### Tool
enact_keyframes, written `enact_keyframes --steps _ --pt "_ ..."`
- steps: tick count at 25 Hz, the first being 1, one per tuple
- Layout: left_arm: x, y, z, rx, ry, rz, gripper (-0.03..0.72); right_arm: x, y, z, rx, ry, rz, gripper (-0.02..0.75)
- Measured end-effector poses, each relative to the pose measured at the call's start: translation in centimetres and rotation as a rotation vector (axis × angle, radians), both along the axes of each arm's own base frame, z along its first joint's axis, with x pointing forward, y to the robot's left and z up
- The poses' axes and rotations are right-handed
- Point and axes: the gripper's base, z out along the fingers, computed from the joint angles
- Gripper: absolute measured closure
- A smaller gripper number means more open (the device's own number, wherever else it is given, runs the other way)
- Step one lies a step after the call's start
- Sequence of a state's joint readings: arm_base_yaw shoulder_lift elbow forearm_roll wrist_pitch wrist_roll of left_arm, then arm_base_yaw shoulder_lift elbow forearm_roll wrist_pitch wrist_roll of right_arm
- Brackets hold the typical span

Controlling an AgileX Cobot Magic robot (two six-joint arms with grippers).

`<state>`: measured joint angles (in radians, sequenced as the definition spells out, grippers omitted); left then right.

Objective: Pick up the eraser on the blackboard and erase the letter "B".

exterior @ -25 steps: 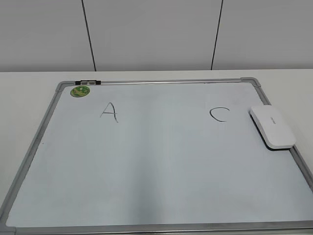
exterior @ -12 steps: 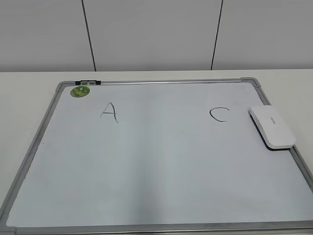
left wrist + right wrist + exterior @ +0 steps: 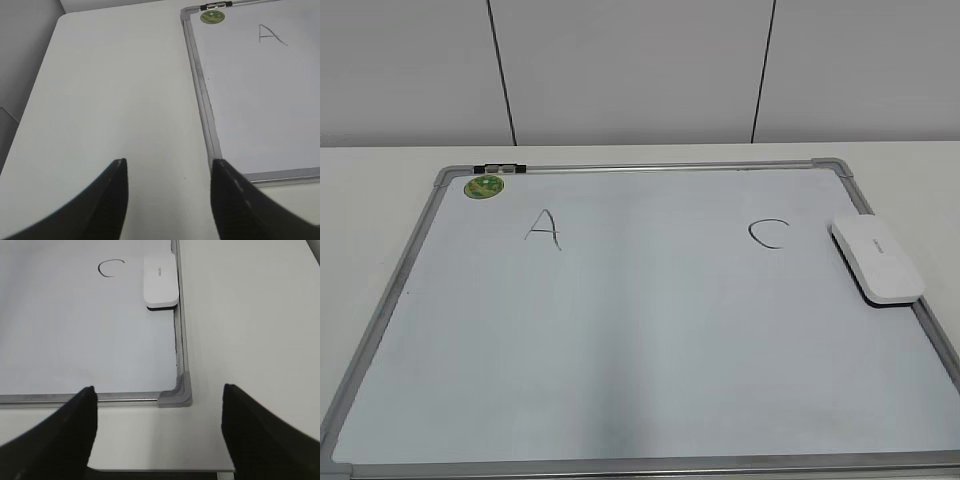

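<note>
The blackboard (image 3: 640,330) is a white board with a grey frame, lying flat on the table. It bears a handwritten "A" (image 3: 543,229) and a "C" (image 3: 769,234); no letter "B" shows between them. The white eraser (image 3: 877,258) lies on the board's right edge, next to the "C"; it also shows in the right wrist view (image 3: 160,280). My left gripper (image 3: 169,167) is open and empty over bare table left of the board's frame (image 3: 200,85). My right gripper (image 3: 157,392) is open and empty near the board's near right corner (image 3: 179,392). Neither gripper shows in the exterior view.
A small round green sticker (image 3: 484,185) sits at the board's far left corner beside a black clip (image 3: 500,168). The white table (image 3: 110,90) extends left of the board and right of it (image 3: 250,315). The table's front edge (image 3: 160,470) lies just below my right gripper.
</note>
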<state>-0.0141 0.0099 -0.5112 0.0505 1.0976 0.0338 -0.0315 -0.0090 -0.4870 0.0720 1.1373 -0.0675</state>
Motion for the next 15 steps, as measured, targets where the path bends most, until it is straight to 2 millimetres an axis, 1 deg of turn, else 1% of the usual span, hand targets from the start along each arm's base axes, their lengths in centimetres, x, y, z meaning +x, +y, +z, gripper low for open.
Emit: enact_keyframes --steps 15 --pt "0.00 0.00 0.00 0.000 0.000 0.006 0.338 -0.09 -0.01 -0.01 -0.001 -0.006 -0.001 0.164"
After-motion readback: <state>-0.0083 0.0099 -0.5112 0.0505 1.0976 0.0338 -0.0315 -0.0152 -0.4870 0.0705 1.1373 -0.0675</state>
